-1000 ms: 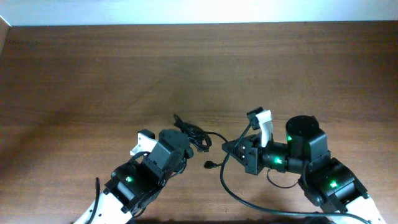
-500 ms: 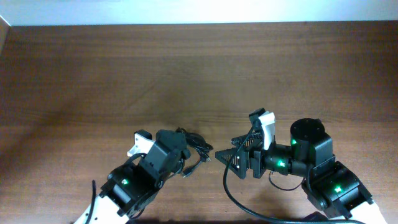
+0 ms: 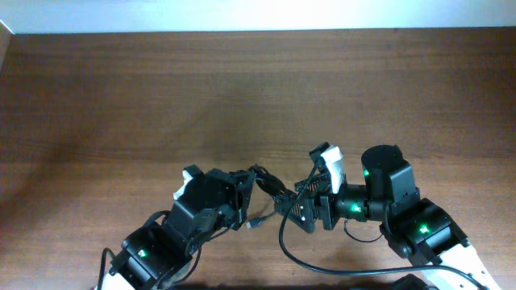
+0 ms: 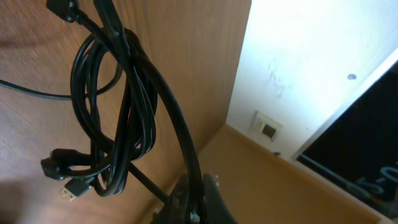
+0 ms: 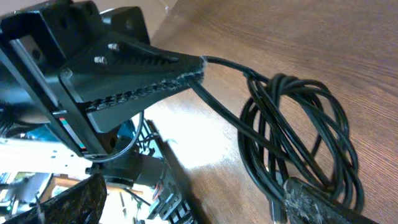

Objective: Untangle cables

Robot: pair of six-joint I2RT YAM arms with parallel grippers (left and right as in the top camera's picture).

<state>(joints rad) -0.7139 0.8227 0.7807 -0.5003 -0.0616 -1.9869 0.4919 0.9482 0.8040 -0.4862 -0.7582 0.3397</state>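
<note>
**Asker:** Two grippers in shot, close together over a brown wooden table (image 3: 242, 89). Which of yours had the cables?

**Robot:** My left gripper (image 5: 186, 70). Its fingers were pressed together on one strand of the cables (image 4: 132, 65), a thin black bundle looped and twisted round itself. I judge I pinched a single strand, not the whole clump, so that the other loops would fall away from the pinch and show where they crossed.

**Asker:** Where was the bundle?

**Robot:** Between my two grippers, running out from my left fingertips. Small plugs (image 4: 62, 171) sat at the far end of the loops. I could not tell from any view whether the loops rested on the wood or hung just over it.

**Asker:** And your right gripper?

**Robot:** My right gripper (image 3: 300, 208) faced the left one, tip towards tip, near it. Its fingers (image 5: 320, 205) were spread wide, one at each lower corner of my wrist view, and they gripped nothing. The lower curve of the coil lay just beside one pad. I could not tell if it touched. I judge the wide spread was there to let one loop pass between the pads, so I could draw it away from the held strand.

**Asker:** What was the risk?

**Robot:** As I judged it, closing on several strands at once. Pulling then would tighten the twist, not open it.
</note>
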